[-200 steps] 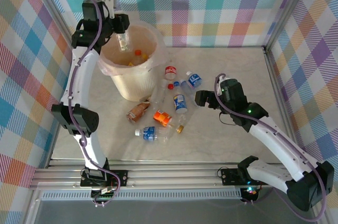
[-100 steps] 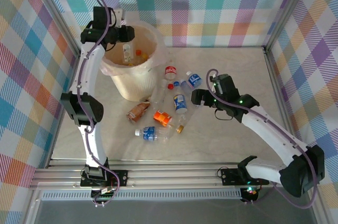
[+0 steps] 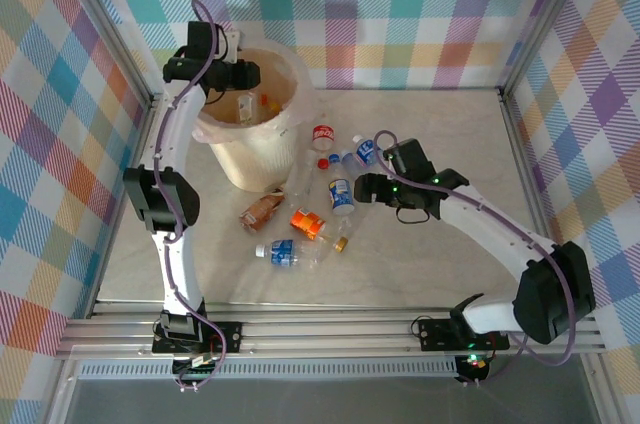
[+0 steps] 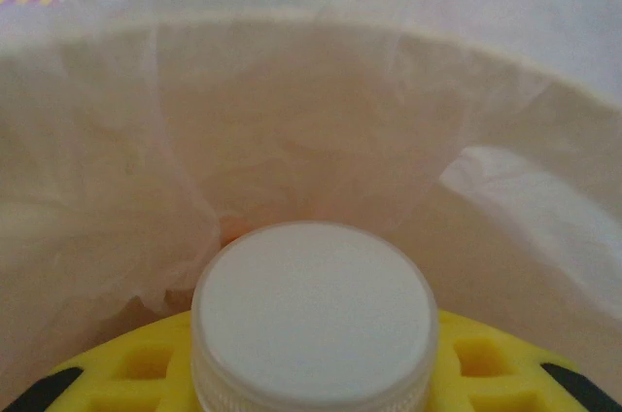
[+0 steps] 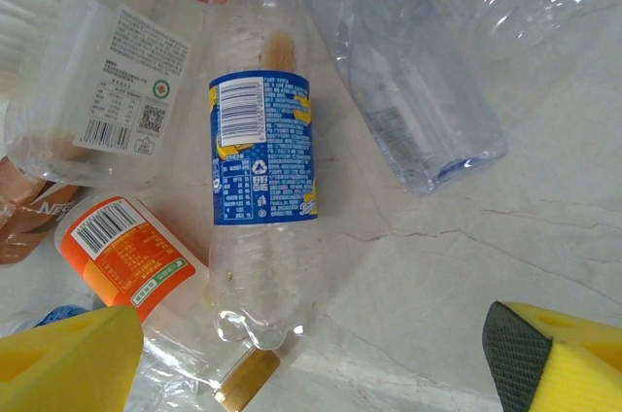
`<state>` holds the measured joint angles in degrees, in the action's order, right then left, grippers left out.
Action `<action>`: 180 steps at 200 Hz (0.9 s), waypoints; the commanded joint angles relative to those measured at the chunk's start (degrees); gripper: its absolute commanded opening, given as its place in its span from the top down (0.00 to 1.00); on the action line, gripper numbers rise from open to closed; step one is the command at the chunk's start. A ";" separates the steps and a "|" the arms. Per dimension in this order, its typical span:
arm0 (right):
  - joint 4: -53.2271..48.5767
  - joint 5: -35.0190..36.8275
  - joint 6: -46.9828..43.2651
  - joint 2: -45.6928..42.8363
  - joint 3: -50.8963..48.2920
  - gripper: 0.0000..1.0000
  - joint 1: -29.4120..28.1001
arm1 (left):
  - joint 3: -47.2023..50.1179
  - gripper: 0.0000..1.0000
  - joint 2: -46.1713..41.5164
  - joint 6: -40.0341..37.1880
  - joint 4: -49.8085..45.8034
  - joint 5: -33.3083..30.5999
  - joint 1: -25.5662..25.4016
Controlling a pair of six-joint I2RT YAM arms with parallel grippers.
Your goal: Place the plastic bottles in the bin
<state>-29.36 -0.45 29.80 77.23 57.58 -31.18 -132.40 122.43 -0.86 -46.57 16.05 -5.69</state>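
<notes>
The bin (image 3: 252, 159) is a cream bucket with a translucent liner (image 4: 292, 120), standing at the back left. My left gripper (image 3: 240, 74) hangs over its mouth, shut on a small clear bottle (image 3: 245, 102). That bottle's white cap (image 4: 313, 305) sits between the yellow pads (image 4: 126, 368). My right gripper (image 3: 365, 187) is open well above the table, beside a blue-labelled bottle (image 3: 342, 194) (image 5: 262, 150); its yellow fingers (image 5: 68, 363) flank that bottle's base. Several more bottles lie nearby: red-labelled (image 3: 322, 134), blue-capped (image 3: 365, 152), orange (image 3: 308, 224) (image 5: 126, 257), brown (image 3: 262, 209).
Another blue-labelled bottle (image 3: 283, 252) and a gold-capped clear one (image 3: 335, 242) (image 5: 245, 378) lie nearest the arms. A crushed clear bottle (image 5: 408, 91) lies right of the blue-labelled one. Checked walls and metal posts close the table in; bare marble lies to the right (image 3: 450, 134).
The left gripper has swung right over the bin's mouth, and its bottle hangs lower in it. The right gripper has moved left up to the blue-labelled bottle.
</notes>
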 commanded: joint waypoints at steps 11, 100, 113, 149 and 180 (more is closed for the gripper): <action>1.33 -2.85 1.31 2.93 1.47 0.13 -1.02 | 1.55 0.62 0.73 0.63 -0.56 1.43 0.42; 0.28 -3.35 0.92 13.19 7.02 0.19 -5.03 | 3.53 0.28 -2.54 1.20 -0.90 -0.48 0.42; 0.00 -3.31 0.88 14.74 8.02 0.19 -5.45 | 4.61 0.27 -4.04 1.79 -0.77 -1.22 0.42; -0.56 -3.31 0.29 18.07 10.14 0.20 -6.00 | 9.57 0.23 -10.11 3.73 0.54 -3.46 0.42; -1.48 -2.17 -0.34 20.11 11.62 0.20 -6.26 | 15.93 0.19 -17.62 5.75 3.07 -3.37 0.33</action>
<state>-29.02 -3.07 30.63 95.96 67.00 -36.88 -120.09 113.54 2.42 -46.30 13.34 -5.69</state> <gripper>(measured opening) 0.804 0.799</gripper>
